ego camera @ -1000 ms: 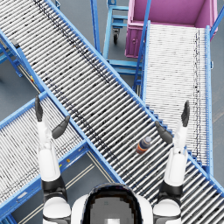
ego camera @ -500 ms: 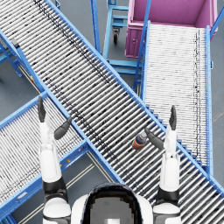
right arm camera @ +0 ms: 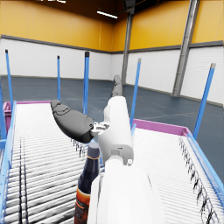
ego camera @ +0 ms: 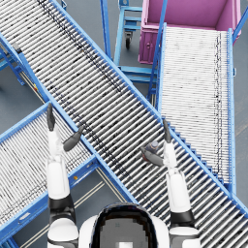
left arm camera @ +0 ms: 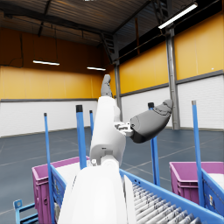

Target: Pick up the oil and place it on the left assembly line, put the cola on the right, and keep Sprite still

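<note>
Overhead, a long diagonal conveyor (ego camera: pixel 97 87) of thin grey metal rollers in a blue frame is seen, flanked by a shorter left conveyor (ego camera: pixel 24 164) and a right conveyor (ego camera: pixel 193 87) of paler rollers. At the far end of the right conveyor a pink plastic crate (ego camera: pixel 151 46) is set, and only its own pink walls and floor are shown inside. The cola bottle (ego camera: pixel 154 145) is stood upright on the diagonal rollers, its long axis vertical and its grey cap pointed up at the camera. It is placed between the thumb and the raised fingers of the right hand (ego camera: pixel 163 147), which is spread wide; contact cannot be told. The left hand (ego camera: pixel 57 135) is held over the blue rail beside the left conveyor, spread wide and holding nothing. In the left wrist view, the smooth white forearm is ended by a dark matte hand with the thumb (left arm camera: pixel 151 120) splayed away from the fingers, and blue posts (left arm camera: pixel 80 135) are seen behind. In the right wrist view, the bottle's dark glossy neck and orange label are seen upright just under the outstretched thumb (right arm camera: pixel 70 119).
</note>
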Action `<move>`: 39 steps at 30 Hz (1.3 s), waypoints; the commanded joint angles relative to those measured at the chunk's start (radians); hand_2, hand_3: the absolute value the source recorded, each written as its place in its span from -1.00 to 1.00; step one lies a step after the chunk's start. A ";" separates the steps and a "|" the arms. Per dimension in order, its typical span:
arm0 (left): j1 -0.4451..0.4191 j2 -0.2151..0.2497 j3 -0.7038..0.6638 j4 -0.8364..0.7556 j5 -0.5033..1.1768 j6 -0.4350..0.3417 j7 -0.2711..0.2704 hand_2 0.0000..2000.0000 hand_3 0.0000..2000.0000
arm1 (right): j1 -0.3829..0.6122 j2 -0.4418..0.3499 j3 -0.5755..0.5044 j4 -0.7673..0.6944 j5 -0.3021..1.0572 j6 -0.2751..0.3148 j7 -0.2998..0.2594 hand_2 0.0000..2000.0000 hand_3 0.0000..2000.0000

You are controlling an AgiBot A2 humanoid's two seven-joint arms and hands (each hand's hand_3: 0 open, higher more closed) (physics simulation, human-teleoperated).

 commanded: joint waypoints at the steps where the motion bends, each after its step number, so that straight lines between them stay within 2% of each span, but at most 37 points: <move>1: 0.029 0.001 0.014 0.036 0.000 0.000 0.000 -1.00 -1.00 | 0.010 -0.006 0.036 -0.094 0.000 0.000 0.000 -1.00 -1.00; 9: 0.039 0.009 0.011 0.051 0.000 0.000 0.000 -1.00 -1.00 | -0.022 -0.007 0.081 -0.184 0.000 0.000 0.000 -1.00 -1.00; 13: 0.046 0.013 0.019 0.064 0.000 0.000 0.000 -1.00 -1.00 | -0.005 -0.021 0.104 -0.274 0.000 0.000 0.000 -1.00 -1.00; 27: 0.048 0.026 0.013 0.106 0.000 0.000 0.000 -1.00 -1.00 | 0.240 -0.140 0.178 -0.851 0.000 -0.001 0.000 -1.00 -1.00; 28: 0.043 0.027 0.008 0.103 0.000 0.000 0.000 -1.00 -1.00 | 0.250 -0.144 0.170 -0.883 0.000 -0.001 0.000 0.36 -0.67; 29: 0.040 0.028 0.002 0.098 0.000 0.000 0.000 -1.00 -1.00 | 0.263 -0.149 0.155 -0.936 0.000 -0.001 0.000 1.00 -0.35; 31: 0.046 0.029 -0.007 0.099 0.000 0.000 0.000 -1.00 -1.00 | 0.295 -0.159 0.143 -1.016 0.000 0.015 0.006 1.00 0.31; 33: 0.048 0.030 -0.013 0.093 0.000 0.000 0.000 -1.00 -1.00 | 0.296 -0.158 0.154 -1.012 0.000 0.010 0.011 1.00 0.96; 35: 0.052 0.031 -0.012 0.080 0.000 0.000 0.000 -1.00 -1.00 | 0.265 -0.150 0.134 -0.879 -0.001 0.011 0.016 1.00 1.00; 38: 0.051 0.034 -0.013 0.067 0.000 0.000 0.000 -1.00 -1.00 | 0.239 -0.151 0.006 -0.541 0.001 -0.012 0.006 1.00 1.00; 39: 0.046 0.035 -0.013 0.069 0.000 0.000 0.000 -1.00 -1.00 | 0.248 -0.154 -0.023 -0.462 0.001 0.014 0.005 1.00 1.00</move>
